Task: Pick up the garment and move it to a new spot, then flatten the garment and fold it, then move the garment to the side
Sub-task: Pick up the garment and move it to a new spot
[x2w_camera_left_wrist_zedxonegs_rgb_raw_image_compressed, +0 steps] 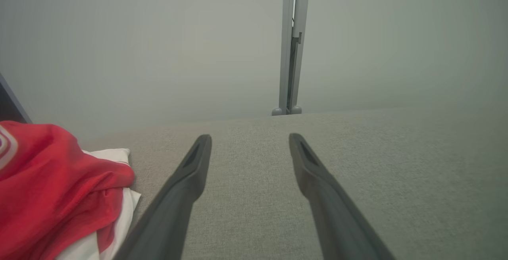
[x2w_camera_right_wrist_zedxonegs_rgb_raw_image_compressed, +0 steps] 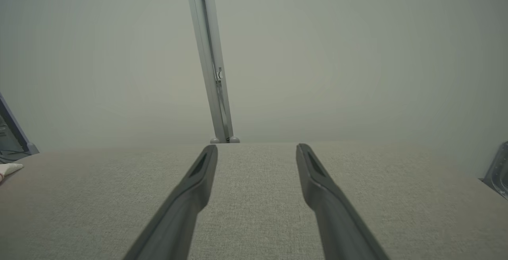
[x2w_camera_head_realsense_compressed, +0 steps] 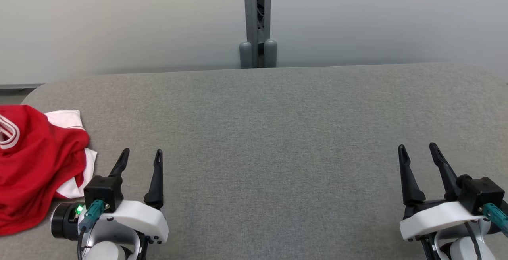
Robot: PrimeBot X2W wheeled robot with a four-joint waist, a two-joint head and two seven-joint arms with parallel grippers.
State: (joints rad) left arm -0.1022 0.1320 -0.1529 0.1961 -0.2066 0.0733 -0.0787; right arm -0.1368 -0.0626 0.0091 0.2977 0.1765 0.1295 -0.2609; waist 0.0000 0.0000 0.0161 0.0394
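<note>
We see the left gripper [x2w_camera_head_realsense_compressed: 142, 151] at the lower left of the head view. Its two dark fingers are spread wide, pinching nothing. The right gripper [x2w_camera_head_realsense_compressed: 417, 146], at the lower right, is spread just as wide and also holds nothing. Both sets of fingers point toward the top of the frame.

The garment [x2w_camera_head_realsense_compressed: 35, 164], red with white parts, lies crumpled at the left edge of the frame, just beside the left gripper. We cannot tell whether the cloth touches the gripper's housing. In the left wrist view it sits at the lower left, beside the left-hand finger.

The table [x2w_camera_head_realsense_compressed: 278, 133] is covered in gray woven fabric, and its far corner at the upper left is rounded. Behind it we see a pale wall [x2w_camera_head_realsense_compressed: 119, 14]. A gray upright post [x2w_camera_head_realsense_compressed: 257, 18] stands at the top centre of the frame, at the table's far edge, with two rounded caps at its base.
</note>
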